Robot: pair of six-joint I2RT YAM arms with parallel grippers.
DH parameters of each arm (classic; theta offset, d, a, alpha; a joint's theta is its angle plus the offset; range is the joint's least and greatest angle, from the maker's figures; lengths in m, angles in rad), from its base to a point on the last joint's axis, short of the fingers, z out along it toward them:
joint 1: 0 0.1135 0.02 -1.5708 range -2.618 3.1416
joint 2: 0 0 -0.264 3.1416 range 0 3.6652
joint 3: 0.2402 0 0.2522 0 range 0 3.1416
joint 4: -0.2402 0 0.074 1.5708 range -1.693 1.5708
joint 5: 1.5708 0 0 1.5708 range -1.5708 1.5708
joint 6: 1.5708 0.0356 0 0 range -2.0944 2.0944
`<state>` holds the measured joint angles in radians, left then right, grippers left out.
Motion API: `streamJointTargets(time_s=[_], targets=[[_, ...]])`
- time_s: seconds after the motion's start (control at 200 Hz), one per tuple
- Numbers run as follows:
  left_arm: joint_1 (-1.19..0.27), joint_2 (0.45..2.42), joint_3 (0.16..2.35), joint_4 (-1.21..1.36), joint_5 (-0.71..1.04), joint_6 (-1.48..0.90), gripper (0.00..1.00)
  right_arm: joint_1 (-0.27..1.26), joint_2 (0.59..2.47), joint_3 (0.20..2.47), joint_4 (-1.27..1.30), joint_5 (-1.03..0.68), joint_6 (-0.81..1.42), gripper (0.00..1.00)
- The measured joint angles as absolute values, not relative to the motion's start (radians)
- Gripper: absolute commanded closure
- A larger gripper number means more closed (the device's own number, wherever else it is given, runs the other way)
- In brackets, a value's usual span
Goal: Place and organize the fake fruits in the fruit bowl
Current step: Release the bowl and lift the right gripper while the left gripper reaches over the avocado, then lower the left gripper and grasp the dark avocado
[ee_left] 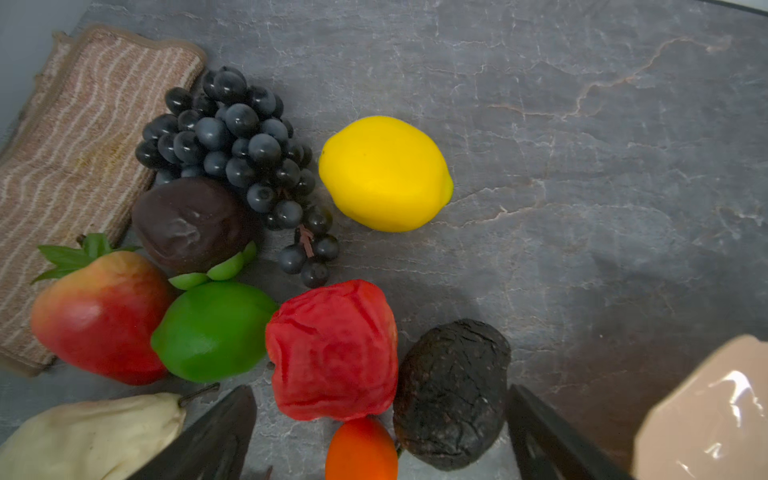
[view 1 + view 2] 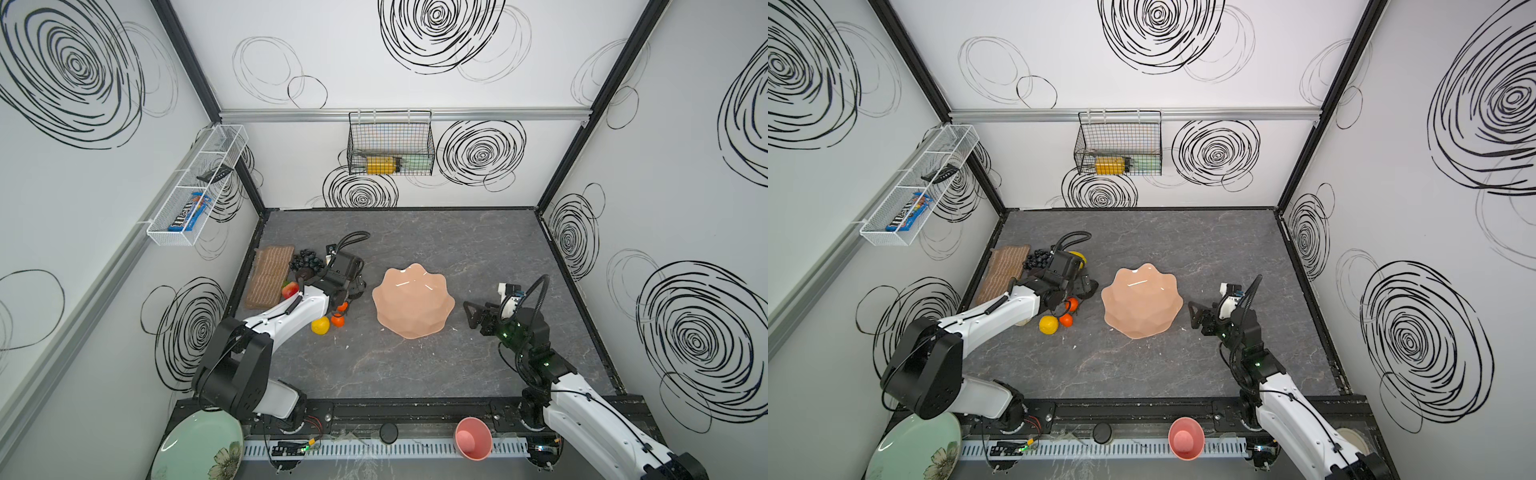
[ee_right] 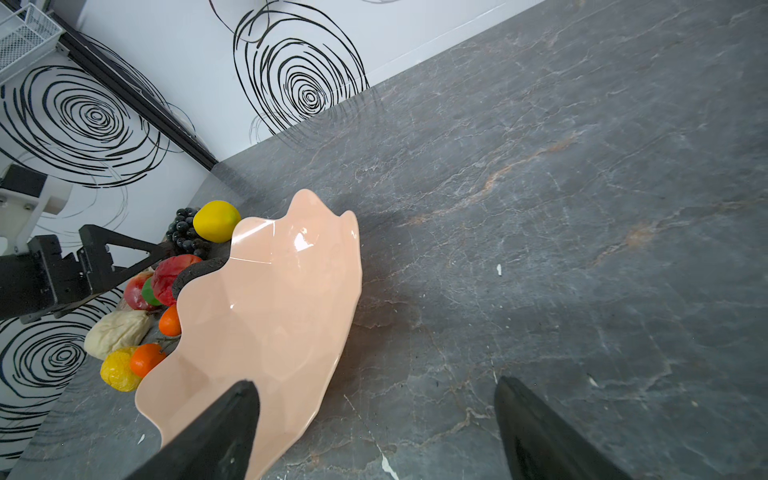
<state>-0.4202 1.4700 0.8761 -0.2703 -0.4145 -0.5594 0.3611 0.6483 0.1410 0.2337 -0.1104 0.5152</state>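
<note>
The only lettering that can be read is the white "m&m's" logo on a blue candy packet [image 2: 189, 214], which shows in both top views (the letters run lengthwise along the wrapper). The packet lies in the end compartment, nearest the robot's side, of the white mesh wall basket [image 2: 166, 237] on the left wall. The wrapper's smaller print is too blurred to read.
</note>
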Motion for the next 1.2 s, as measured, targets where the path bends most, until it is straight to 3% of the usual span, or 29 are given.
streamJointTargets(time_s=[0.565,1.201], targets=[[-0.526,1.731,1.125,-0.417,-0.445,-0.452,0.31,0.361,0.666,0.136,0.247,-0.093,0.519,0.06],[-0.523,1.818,1.175,-0.476,-0.427,-0.433,0.35,0.361,0.668,0.135,0.249,-0.074,0.522,0.06]])
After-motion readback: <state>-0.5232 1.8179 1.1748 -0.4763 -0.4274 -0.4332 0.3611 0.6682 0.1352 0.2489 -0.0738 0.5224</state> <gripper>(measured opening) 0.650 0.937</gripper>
